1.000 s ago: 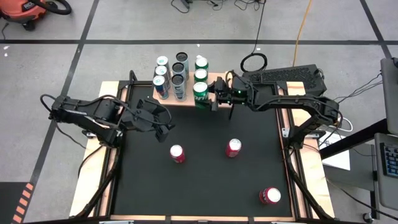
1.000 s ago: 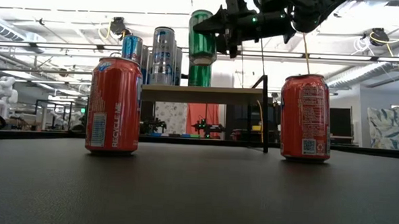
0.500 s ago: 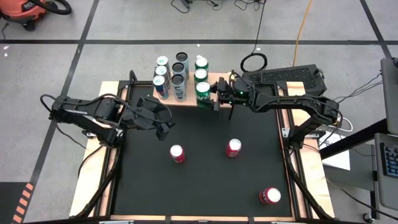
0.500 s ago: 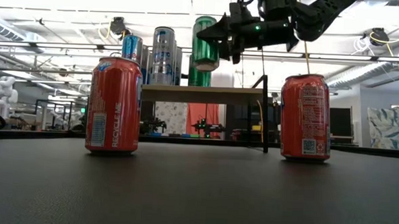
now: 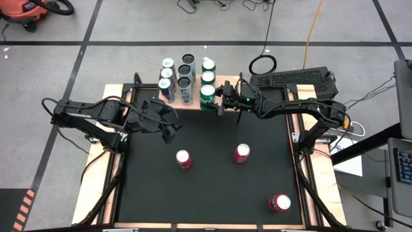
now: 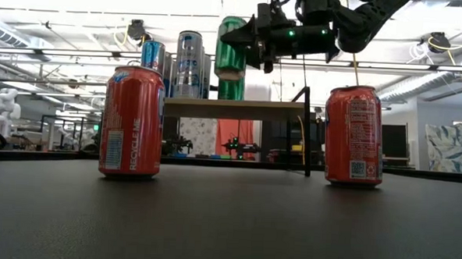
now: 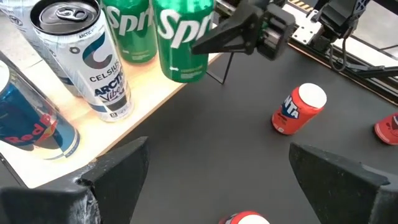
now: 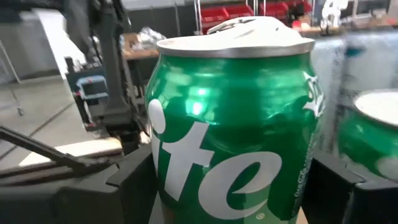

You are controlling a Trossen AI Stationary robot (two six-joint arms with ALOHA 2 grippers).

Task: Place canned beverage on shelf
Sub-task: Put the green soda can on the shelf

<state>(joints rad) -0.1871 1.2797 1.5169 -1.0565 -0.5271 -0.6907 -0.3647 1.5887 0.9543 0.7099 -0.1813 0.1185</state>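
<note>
The black tabletop (image 5: 212, 167) is taking up most of the high view, w/ the small light-wood shelf (image 5: 187, 103) sitting at its far edge, standing on thin black legs in the low view (image 6: 236, 109). The right arm is reaching across from the right side, and the right gripper (image 5: 219, 102) is clamping a green can (image 5: 207, 94) at the shelf's front right corner; in the low view the green can (image 6: 231, 48) is hanging clear above the board, not touching it, w/ another green can showing under/behind it. The right wrist view is showing that can (image 8: 233, 146) filling the space between the two dark fingers (image 8: 134, 183), upright. The left arm is waiting over the table's left part, the left gripper (image 5: 168, 127) near the shelf's front edge, its fingers (image 7: 115, 171) spread wide w/ nothing between them. On the shelf, 3 silver-blue cans (image 5: 167, 82), 3 dark-topped cans (image 5: 185, 74) and 2 more green cans (image 5: 207, 71) are standing in rows behind the held one. 3 red cans are standing on the tabletop, well apart: one left of centre (image 5: 183, 158), one right of centre (image 5: 241, 153), one near the front right corner (image 5: 279, 203).
</note>
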